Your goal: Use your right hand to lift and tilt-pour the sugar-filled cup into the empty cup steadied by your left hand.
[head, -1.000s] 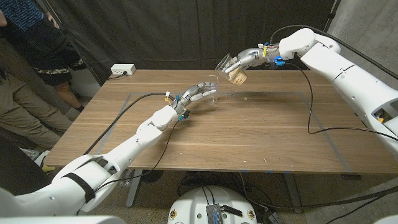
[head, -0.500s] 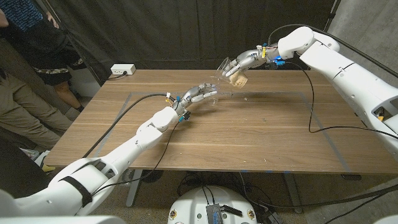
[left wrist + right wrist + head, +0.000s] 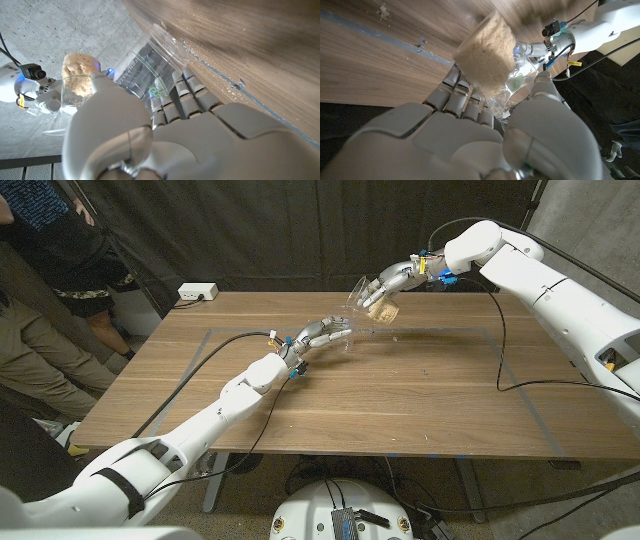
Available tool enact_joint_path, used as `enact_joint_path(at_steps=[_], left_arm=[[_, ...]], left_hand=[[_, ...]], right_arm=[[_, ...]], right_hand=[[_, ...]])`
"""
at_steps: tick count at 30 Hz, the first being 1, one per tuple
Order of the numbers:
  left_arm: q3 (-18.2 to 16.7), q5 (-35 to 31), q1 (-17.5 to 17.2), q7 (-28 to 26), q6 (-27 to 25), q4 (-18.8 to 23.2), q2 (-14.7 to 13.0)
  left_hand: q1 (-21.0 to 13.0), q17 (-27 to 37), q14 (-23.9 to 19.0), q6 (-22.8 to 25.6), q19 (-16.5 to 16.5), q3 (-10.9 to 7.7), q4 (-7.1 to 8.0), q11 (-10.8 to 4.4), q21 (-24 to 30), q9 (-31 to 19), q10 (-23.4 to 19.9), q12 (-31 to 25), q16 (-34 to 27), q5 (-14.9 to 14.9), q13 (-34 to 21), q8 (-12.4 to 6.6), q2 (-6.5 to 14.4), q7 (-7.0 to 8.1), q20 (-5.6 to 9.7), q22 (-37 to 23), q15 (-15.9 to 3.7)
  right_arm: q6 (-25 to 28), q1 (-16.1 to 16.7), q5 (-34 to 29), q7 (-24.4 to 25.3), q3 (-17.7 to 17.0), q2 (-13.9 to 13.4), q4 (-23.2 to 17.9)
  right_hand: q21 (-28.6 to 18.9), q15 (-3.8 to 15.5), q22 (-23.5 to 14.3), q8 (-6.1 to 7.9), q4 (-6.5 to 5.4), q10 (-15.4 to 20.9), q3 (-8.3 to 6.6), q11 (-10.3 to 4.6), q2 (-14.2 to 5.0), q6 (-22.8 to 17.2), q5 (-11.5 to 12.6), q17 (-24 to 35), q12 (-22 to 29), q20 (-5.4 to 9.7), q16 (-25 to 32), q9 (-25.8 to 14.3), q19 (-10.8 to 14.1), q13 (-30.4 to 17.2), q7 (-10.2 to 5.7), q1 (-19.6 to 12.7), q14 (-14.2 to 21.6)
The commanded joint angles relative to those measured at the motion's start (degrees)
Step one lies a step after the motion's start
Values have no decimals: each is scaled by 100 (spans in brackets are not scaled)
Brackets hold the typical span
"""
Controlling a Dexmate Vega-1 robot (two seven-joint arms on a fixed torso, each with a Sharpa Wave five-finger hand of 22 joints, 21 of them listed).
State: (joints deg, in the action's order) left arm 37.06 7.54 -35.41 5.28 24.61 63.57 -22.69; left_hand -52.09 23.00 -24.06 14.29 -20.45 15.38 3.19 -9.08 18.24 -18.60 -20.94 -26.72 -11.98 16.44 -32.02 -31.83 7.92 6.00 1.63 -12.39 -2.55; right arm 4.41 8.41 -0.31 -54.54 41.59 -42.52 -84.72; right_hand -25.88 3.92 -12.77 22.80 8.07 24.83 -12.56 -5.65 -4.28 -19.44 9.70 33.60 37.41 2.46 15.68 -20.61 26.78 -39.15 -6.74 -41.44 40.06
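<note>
I am working over the wooden table [image 3: 400, 395], both arms reaching toward its far side. My right hand [image 3: 392, 280] is gripping the sugar-filled cup [image 3: 374, 296] and holding it raised above the table, tipped with its open rim toward the other cup so the sugar can slide out; the brown sugar [image 3: 485, 55] is sitting packed in the cup's base, and I judge the pour is not yet flowing. My left hand [image 3: 318, 334] is wrapping its fingers around the empty cup [image 3: 150, 67], a clear plastic one held above the table just below and beside the raised cup, holding it ready to catch the sugar. A few spilled grains [image 3: 383, 10] are lying on the wood nearby.
</note>
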Motion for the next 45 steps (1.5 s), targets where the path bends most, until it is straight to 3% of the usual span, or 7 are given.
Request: enact_joint_path(at_steps=[1, 16, 45], left_arm=[[19, 64, 7, 99, -14, -25, -9], [16, 92, 107, 221, 105, -215, -7], [35, 84, 67, 307, 147, -140, -76]], left_hand=[[-32, 27, -50, 23, -15, 17, 17, -11, 26, 0, -46, -40, 2, -34, -10, -33, 19, -8, 11, -13, -711], [-33, 33, -61, 26, -1, 19, 27, -21, 32, 3, -62, -50, 0, -44, -13, -44, 18, 6, 10, -13, -714], [-40, 44, -57, 10, 23, 19, 46, -19, 42, 17, -64, -59, 8, -64, -19, -53, 19, 10, 59, -7, -723]], right_arm=[[-71, -130, -136, -132, 82, 125, 178], [-222, -352, -332, -204, 198, 347, 452], [-251, -511, -821, -311, 354, 389, 260]], right_hand=[[-51, 946, -17, -26, -1, 53, -53, -8, -42, -30, 32, 16, -11, 354, 35, -28, -16, -12, 2, 5, 43], [-56, 950, -15, -34, -4, 55, -53, -14, -41, -43, 34, 37, -30, 354, 44, -37, -14, -20, 0, 13, 47], [-63, 950, -11, -46, 2, 87, -59, -17, -36, -71, 34, 77, -52, 355, 61, -55, -17, -44, -13, 9, 63]])
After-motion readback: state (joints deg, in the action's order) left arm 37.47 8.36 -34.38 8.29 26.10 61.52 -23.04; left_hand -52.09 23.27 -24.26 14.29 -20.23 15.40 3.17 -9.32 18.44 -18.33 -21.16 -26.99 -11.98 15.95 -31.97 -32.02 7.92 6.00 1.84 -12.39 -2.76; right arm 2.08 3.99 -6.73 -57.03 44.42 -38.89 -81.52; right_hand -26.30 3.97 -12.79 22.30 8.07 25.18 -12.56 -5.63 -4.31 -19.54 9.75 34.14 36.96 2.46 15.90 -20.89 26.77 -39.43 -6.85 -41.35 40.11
